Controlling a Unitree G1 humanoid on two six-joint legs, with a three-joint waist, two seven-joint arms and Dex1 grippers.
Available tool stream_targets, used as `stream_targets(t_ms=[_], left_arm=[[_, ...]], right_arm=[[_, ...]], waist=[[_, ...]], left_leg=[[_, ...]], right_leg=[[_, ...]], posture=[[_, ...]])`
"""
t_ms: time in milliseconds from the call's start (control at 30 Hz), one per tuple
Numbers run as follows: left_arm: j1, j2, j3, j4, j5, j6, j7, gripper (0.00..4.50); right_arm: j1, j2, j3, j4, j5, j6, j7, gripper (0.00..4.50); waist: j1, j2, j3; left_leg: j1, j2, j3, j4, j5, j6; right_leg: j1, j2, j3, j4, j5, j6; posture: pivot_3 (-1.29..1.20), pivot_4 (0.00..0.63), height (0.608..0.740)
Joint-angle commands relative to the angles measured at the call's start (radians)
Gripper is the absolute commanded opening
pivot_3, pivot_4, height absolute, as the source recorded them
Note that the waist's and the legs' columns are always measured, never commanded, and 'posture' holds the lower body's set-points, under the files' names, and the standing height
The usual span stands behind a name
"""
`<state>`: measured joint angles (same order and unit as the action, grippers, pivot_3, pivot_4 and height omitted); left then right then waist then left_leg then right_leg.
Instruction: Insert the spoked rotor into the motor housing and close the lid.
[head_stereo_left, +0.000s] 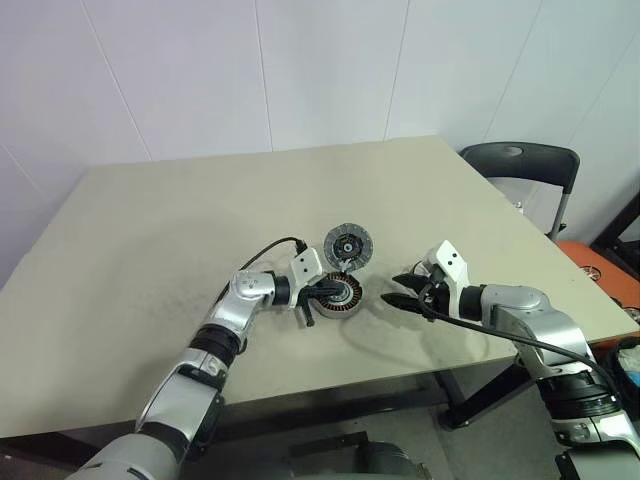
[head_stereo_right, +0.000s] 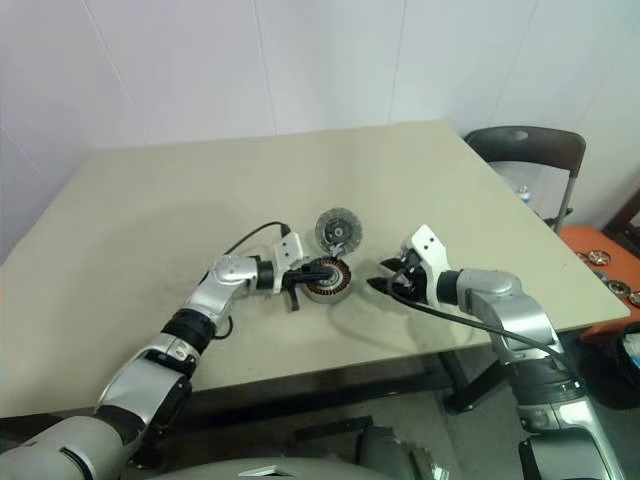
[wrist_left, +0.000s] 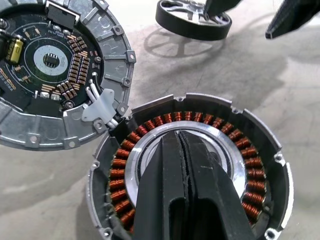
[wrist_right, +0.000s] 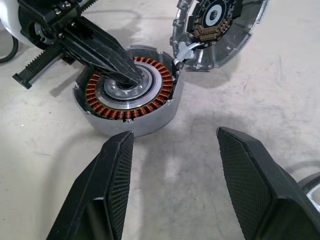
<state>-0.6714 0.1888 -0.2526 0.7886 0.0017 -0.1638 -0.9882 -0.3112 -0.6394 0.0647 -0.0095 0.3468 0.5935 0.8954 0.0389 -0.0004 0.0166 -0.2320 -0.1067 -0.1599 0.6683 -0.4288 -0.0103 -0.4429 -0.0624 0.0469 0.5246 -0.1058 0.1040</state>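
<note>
1. Beige surface (head_stereo_left: 150, 230) before a white wall: the motor housing (head_stereo_left: 345, 293) sits in its front half, the lid (head_stereo_left: 348, 245) propped just behind it.
2. Left wrist: the left claw (wrist_left: 181, 150), pressed together, pokes into the housing's metal core. The rigid, shiny spoked rotor (wrist_left: 192, 20) lies beyond; likely slippery, best pinched across its rim.
3. Right wrist: the right claw (wrist_right: 175, 142) stands spread and empty, facing the housing.
</note>
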Motion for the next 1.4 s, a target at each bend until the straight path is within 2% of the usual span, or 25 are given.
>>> stream_targets(t_ms=[33,233,600,867,1033,1233,1400], left_arm=[[-0.021,0.011,-0.004,0.0,0.021,-0.004,0.003,0.05],[-0.027,0.017,-0.017,-0.011,0.037,0.02,-0.002,0.05],[-0.046,0.065,-0.124,-0.021,0.126,0.123,-0.083,0.05],[-0.101,0.069,-0.143,-0.012,0.148,0.15,-0.081,0.05],[-0.14,0.075,-0.15,0.017,0.182,0.164,-0.026,0.05],[-0.161,0.082,-0.149,0.046,0.205,0.201,0.006,0.05],[-0.133,0.084,-0.15,0.004,0.177,0.187,-0.059,0.05]], right_arm=[[-0.026,0.01,-0.02,-0.051,0.01,-0.015,-0.007,2.79],[-0.032,0.01,-0.02,-0.074,0.014,-0.003,-0.014,2.79],[-0.032,0.016,-0.017,-0.068,0.004,-0.017,-0.026,2.79],[-0.037,0.023,-0.013,-0.063,-0.004,-0.026,-0.034,2.79],[-0.039,0.029,-0.009,-0.059,-0.013,-0.029,-0.037,2.79],[-0.041,0.032,-0.007,-0.052,-0.022,-0.034,-0.036,2.79],[-0.046,0.035,-0.008,-0.044,-0.027,-0.038,-0.037,2.79]], waist=[[0.0,0.0,0.0],[0.0,0.0,0.0],[-0.002,0.0,-0.002],[-0.002,0.0,-0.003],[0.0,0.0,-0.003],[-0.003,0.0,-0.003],[-0.003,0.0,-0.003]], left_leg=[[0.0,0.0,0.0,0.0,0.0,0.0],[0.0,0.0,0.0,0.0,0.0,0.0],[0.001,0.0,0.0,0.0,0.0,0.0],[0.002,0.0,0.0,0.0,0.0,0.0],[0.002,0.0,0.0,0.0,0.0,0.0],[0.006,0.0,0.0,0.0,0.0,0.0],[0.015,0.001,0.0,0.0,-0.003,0.005]], right_leg=[[0.0,0.0,0.0,0.0,0.0,0.0],[0.0,0.0,0.0,0.0,0.0,0.0],[0.001,0.0,0.0,0.0,0.0,0.0],[0.002,0.0,0.0,0.001,0.0,0.0],[0.002,0.0,0.0,0.001,0.0,0.0],[0.005,0.001,0.0,0.001,0.0,0.001],[0.014,0.001,0.0,0.001,-0.001,0.002]], posture=[[0.0,0.0,0.74],[0.0,0.0,0.74],[0.0,0.0,0.74],[0.0,0.0,0.74],[0.0,0.0,0.74],[0.0,0.0,0.74],[0.0,0.0,0.74]])
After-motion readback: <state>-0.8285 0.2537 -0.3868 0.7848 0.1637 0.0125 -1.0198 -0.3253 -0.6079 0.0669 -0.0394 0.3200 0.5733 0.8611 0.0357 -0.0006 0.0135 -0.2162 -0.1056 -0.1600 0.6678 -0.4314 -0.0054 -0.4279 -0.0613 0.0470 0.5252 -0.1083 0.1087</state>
